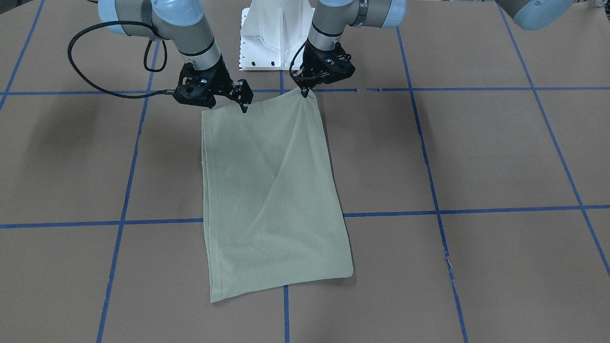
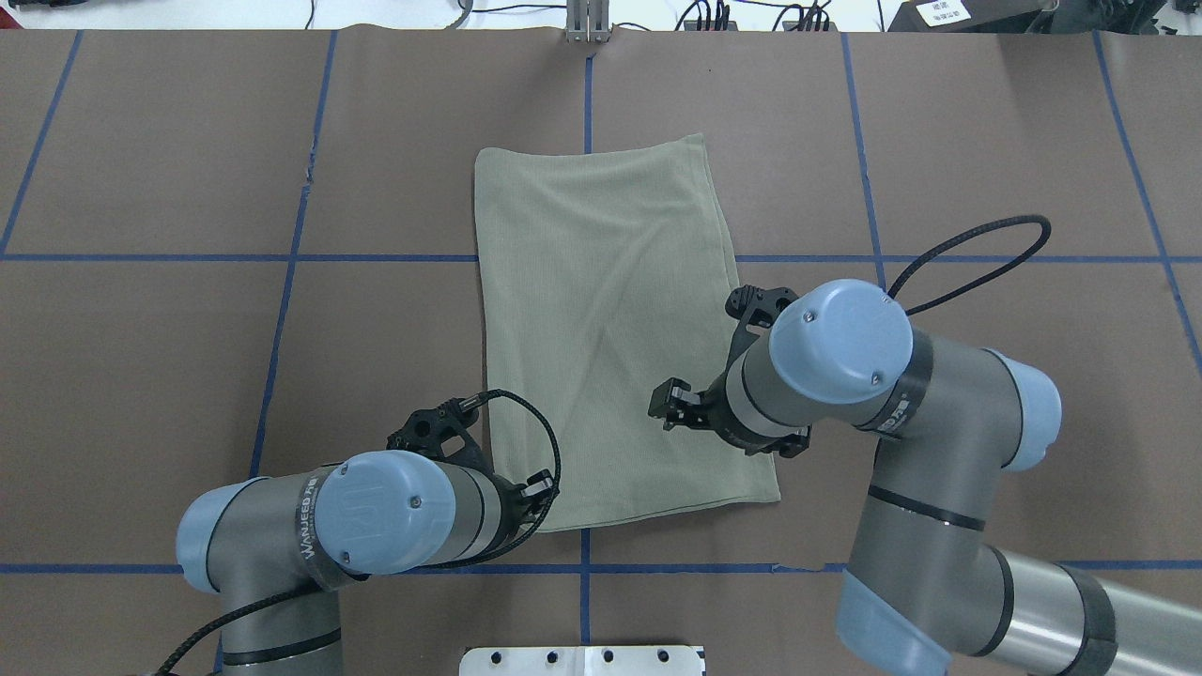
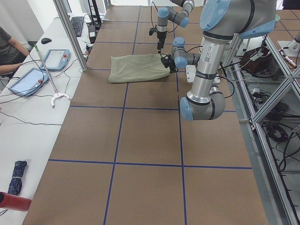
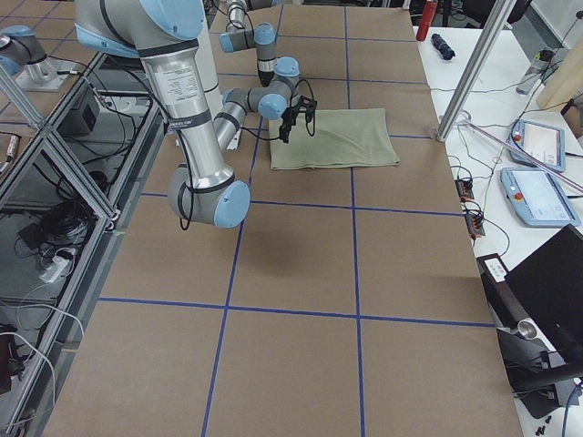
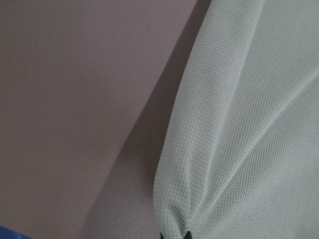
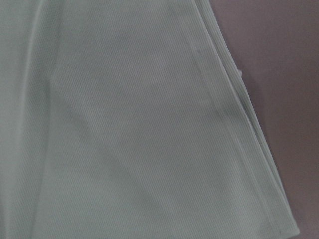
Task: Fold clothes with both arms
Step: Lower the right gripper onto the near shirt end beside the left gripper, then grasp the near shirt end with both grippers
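- The left gripper was pinched tight on the near left corner of the shirt; the wrist view showed cloth gathered into a pucker at its closed tips.
- That corner stood slightly raised, with a crease running from it across the cloth.
- The right gripper pointed down at the same near edge, a little in from the right corner. Its tip was above the cloth, and it was fully open and had hold of nothing.
- The shirt's near short edge ran between the 2 grippers; the rest stretched away from them.
- The shirt lay folded into 1 long rectangle in the middle of the table, its far end past a blue tape line.
- Behind the grippers stood the white base.
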